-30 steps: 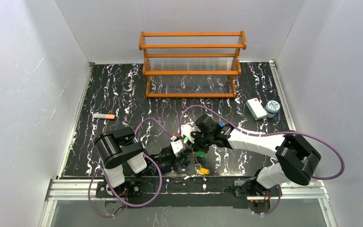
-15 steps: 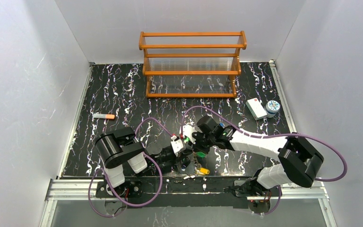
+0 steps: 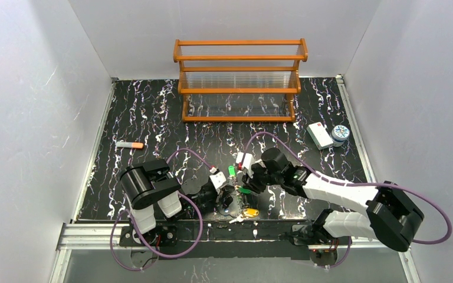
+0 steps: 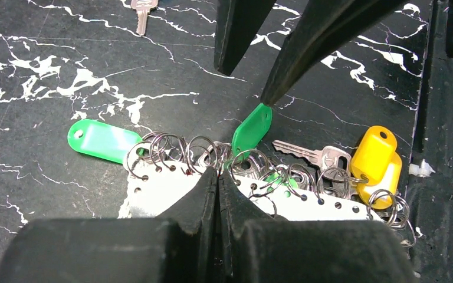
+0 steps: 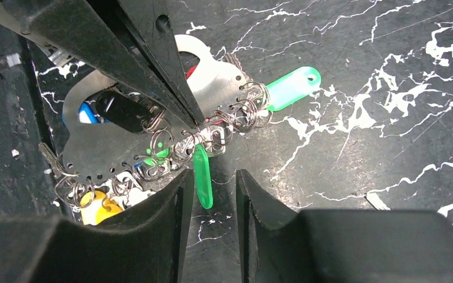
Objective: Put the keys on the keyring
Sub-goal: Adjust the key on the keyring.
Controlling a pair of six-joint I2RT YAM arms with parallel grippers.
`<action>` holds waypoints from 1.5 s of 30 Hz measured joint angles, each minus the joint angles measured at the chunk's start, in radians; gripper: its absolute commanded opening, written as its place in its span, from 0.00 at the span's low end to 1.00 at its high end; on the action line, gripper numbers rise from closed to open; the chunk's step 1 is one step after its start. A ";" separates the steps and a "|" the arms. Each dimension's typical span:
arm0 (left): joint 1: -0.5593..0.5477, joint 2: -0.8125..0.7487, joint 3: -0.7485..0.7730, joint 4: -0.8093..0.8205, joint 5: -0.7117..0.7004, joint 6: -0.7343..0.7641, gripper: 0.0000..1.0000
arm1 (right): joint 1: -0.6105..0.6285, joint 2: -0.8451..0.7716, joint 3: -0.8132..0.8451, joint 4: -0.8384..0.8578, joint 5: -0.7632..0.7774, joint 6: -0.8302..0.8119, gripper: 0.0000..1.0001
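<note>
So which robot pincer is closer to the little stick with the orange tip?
Left. The stick lies far off to the left. The left pincer, shut on the keyring, is off to its right; the right pincer is further right still.

I see free black marbled tabletop [image 3: 153, 112] left and centre, bar a grey orange-tipped stick [image 3: 130, 144]. An orange wooden rack [image 3: 240, 79] walls the back; a white rectangular box [image 3: 318, 135] and round patterned tin [image 3: 340, 134] stand right. Tagged silver keys [image 3: 250, 212] around a perforated silver keyring [image 4: 159, 188] clutter front centre.
</note>
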 measured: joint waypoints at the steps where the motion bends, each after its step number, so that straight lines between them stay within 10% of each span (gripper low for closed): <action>1: 0.000 0.001 0.000 0.001 -0.003 -0.006 0.00 | -0.006 -0.011 -0.011 0.014 -0.005 0.006 0.35; 14: 0.000 0.016 -0.008 0.028 0.002 -0.022 0.00 | -0.102 0.003 -0.083 0.190 -0.183 0.091 0.32; 30: 0.002 0.034 -0.008 0.048 0.025 -0.018 0.00 | -0.127 0.193 -0.075 0.244 -0.277 0.081 0.01; 40: 0.002 0.034 -0.009 0.048 0.029 -0.018 0.00 | -0.133 0.240 -0.033 0.211 -0.292 0.086 0.01; 45: 0.002 0.034 -0.008 0.048 0.030 -0.018 0.00 | -0.132 0.233 -0.024 0.187 -0.288 0.079 0.20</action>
